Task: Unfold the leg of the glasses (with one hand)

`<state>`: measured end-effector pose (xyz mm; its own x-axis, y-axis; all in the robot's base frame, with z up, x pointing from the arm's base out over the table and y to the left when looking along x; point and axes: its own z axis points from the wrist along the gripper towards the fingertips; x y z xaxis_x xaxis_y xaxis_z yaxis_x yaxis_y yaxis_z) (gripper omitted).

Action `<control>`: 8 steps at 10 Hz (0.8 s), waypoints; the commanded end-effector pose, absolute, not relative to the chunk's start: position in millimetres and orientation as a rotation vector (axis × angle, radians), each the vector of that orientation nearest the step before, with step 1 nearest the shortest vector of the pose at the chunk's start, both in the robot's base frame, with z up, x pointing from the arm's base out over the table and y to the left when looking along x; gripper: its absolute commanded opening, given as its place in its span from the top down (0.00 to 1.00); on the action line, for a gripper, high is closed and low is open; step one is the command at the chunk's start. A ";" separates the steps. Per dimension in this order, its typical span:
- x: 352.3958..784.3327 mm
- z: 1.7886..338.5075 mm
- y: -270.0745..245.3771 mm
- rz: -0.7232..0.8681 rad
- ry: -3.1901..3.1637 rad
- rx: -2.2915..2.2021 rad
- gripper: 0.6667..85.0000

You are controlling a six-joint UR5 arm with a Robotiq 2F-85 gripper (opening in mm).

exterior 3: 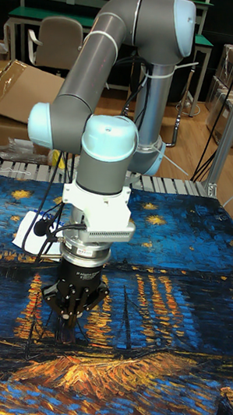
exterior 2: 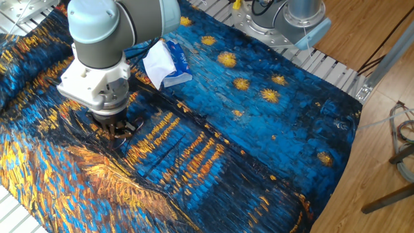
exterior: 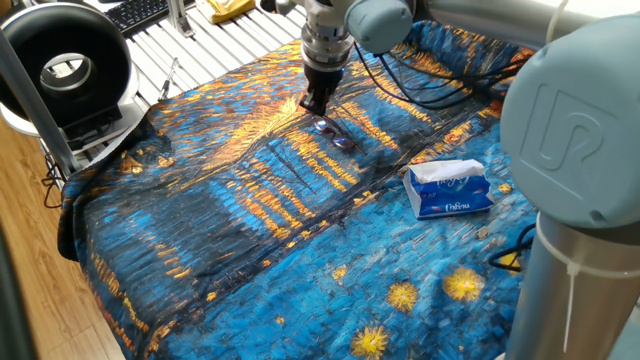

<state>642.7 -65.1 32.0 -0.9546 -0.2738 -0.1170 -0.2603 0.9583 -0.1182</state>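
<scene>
The glasses (exterior: 335, 134) lie on the painted cloth (exterior: 250, 210) that covers the table, in the orange-streaked band near the far side as one fixed view sees it, well apart from the tissue pack (exterior: 449, 188) to their right. They are small and dark against the busy pattern, so the lenses and legs are hard to separate, and whether a leg is folded or opened out cannot be told. The gripper (exterior: 314, 103) points straight down at the far end of the glasses, its black fingers close together with their tips at cloth level; they seem to touch or pinch part of the thin frame, but the pictures do not settle whether they truly grasp it. In the other fixed view the fingertips (exterior 2: 115, 134) sit low over the cloth (exterior 2: 213, 142) with a bit of the glasses (exterior 2: 131, 125) showing just beside them, and the tissue pack (exterior 2: 166, 63) lies behind the arm, its white tissue sticking up. The tall fixed view shows the gripper (exterior 3: 70, 329) from the front, hanging under the grey arm with its pale blue joint caps, fingers drawn to a narrow point over the cloth (exterior 3: 171, 342); the glasses cannot be picked out there. A black ring-shaped fan (exterior: 66, 65) stands beyond the cloth's left corner.
</scene>
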 end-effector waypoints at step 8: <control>629.2 59.5 -76.0 -0.258 2.968 -0.381 0.96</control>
<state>630.0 -73.3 52.1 -0.9588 -0.2651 -0.1024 -0.2451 0.9537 -0.1742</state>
